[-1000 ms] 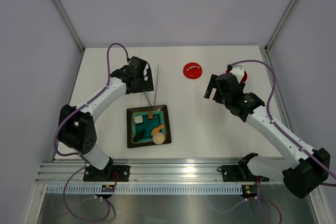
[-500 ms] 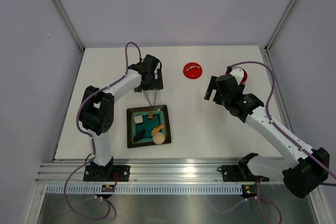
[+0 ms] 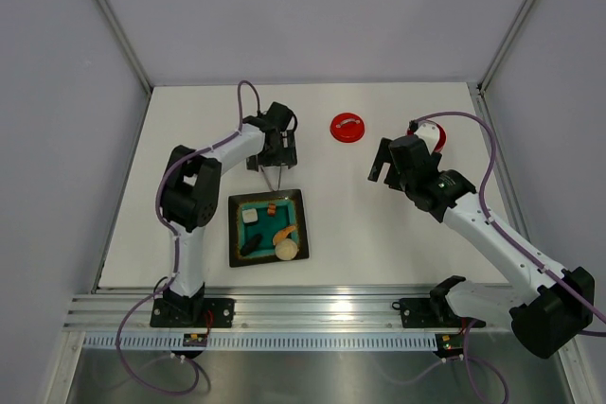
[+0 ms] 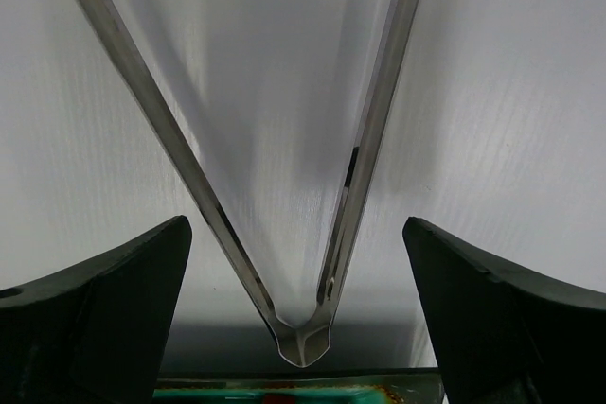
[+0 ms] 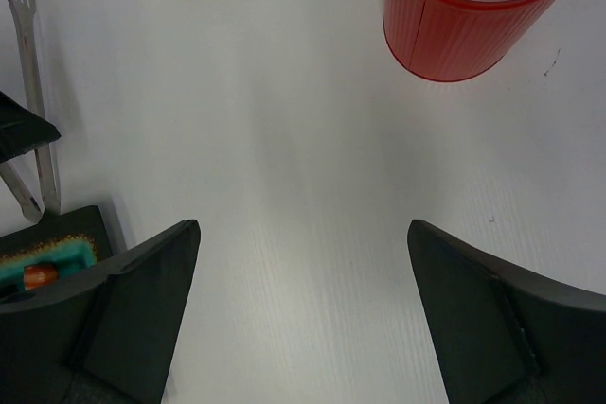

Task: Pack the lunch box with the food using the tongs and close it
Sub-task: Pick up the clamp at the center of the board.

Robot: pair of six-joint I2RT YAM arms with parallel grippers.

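Note:
The silver tongs (image 4: 365, 139) lie flat on the table, their joined end (image 4: 303, 342) just short of the plate. My left gripper (image 4: 296, 224) is open and hovers over them, one finger on each side of the V, touching nothing; from above the left gripper (image 3: 277, 149) covers most of the tongs (image 3: 276, 178). The food sits on the plate: a white cube (image 3: 249, 217), a brown bit (image 3: 272, 208), an orange piece (image 3: 284, 233), a beige disc (image 3: 286, 250) and a dark stick (image 3: 248, 245). The red lunch box (image 5: 473, 16) stands open ahead of my open, empty right gripper (image 5: 303, 226). Its lid (image 3: 347, 127) lies apart.
The square dark plate (image 3: 297, 202) with a teal centre lies near the left arm's base. From above, my right arm hides most of the lunch box (image 3: 438, 143). Grey walls close in the white table on three sides.
My left gripper has swung right and come over the tongs, with the arm's elbow swinging forward and right. The right arm has not moved.

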